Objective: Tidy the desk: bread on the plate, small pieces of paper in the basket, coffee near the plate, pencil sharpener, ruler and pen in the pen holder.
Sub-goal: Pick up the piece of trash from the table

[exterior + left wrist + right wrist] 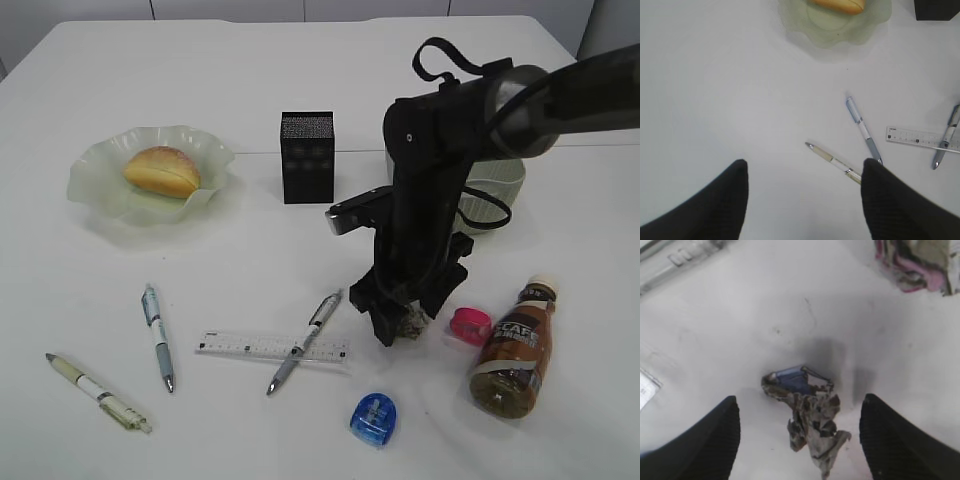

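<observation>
The right pincer [799,440] stands wide apart and empty, its two black fingers lowered to either side of a crumpled scrap of grey-brown paper with a bluish fold [805,415]; the scrap lies on the plain white tabletop [250,60] between them, touching neither as far as can be told. The step in hand looks to be the paper-to-basket one. The next move calls for closing squarely on the wad, lifting it, and carrying it to the pale sage-green perforated plastic basket [500,180], which sits at about one o'clock behind the arm and is largely hidden by it.

At three o'clock from the scrap lies a small pink pencil sharpener [470,325], and beyond it a brown plastic coffee bottle with a cream cap [515,350] on its side. At six o'clock sits a blue pencil sharpener [373,418]. At nine o'clock a silver pen [305,342] lies across a clear flat plastic ruler [240,347].

The left pincer [805,192] hangs open over bare tabletop, gripping nothing, with two more pens near. The golden oval bread [162,170] already rests on the translucent pale green ruffled glass plate [90,180]; the black square mesh pen holder [307,158] stands upright at eleven o'clock.
</observation>
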